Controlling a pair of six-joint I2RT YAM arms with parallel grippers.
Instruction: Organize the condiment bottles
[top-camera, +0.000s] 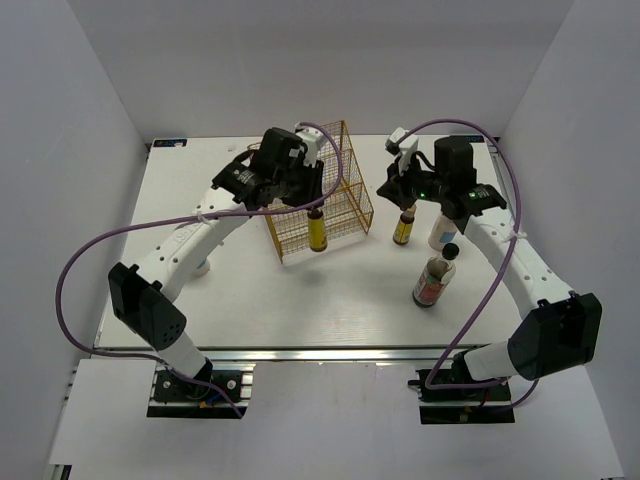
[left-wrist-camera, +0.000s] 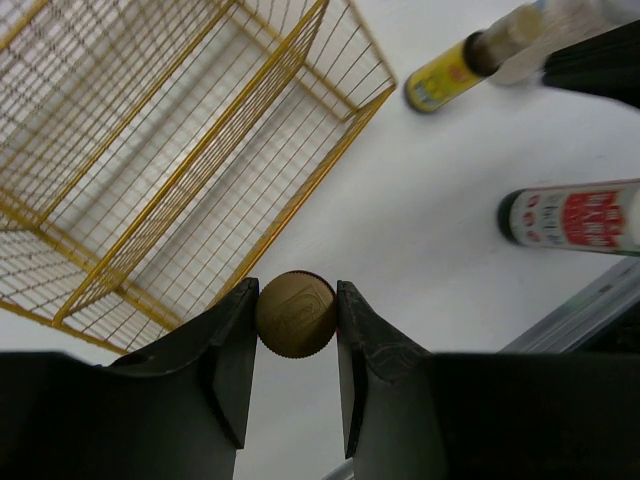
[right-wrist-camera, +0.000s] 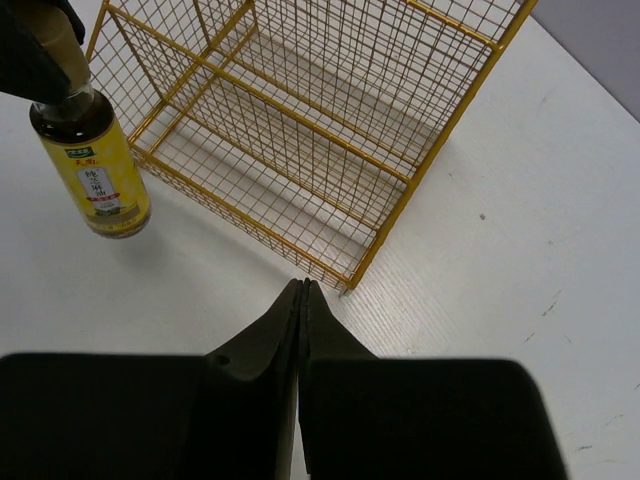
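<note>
Currently, top view: the left gripper (top-camera: 312, 203) is clamped on the cap of an amber bottle (top-camera: 316, 233), which hangs upright at the front face of the gold wire rack (top-camera: 345, 200), centre of frame. The right gripper (top-camera: 388, 187) sits right of the rack, near the top of a second amber bottle (top-camera: 404, 229) standing on the table (top-camera: 250, 310). A white bottle (top-camera: 441, 232) stands just beside that one, half behind the arm. The dark brown bottle (top-camera: 434, 280) is lower right, apart. Left wrist view: both fingers (left-wrist-camera: 235, 350) press a brass-coloured cap (left-wrist-camera: 295, 314) from either side, jaws open only as wide as the cap. The rack fills the upper left, with no bottle on its shelves. Right wrist view: jaws fully closed on each other, holding nothing. The held bottle shows upper left, base low by the rack's front edge; whether it touches the table or hangs just off it is not clear from here. Progress: early. No bottle is racked yet; one is in hand at the rack, and at least three wait on the table.
</note>
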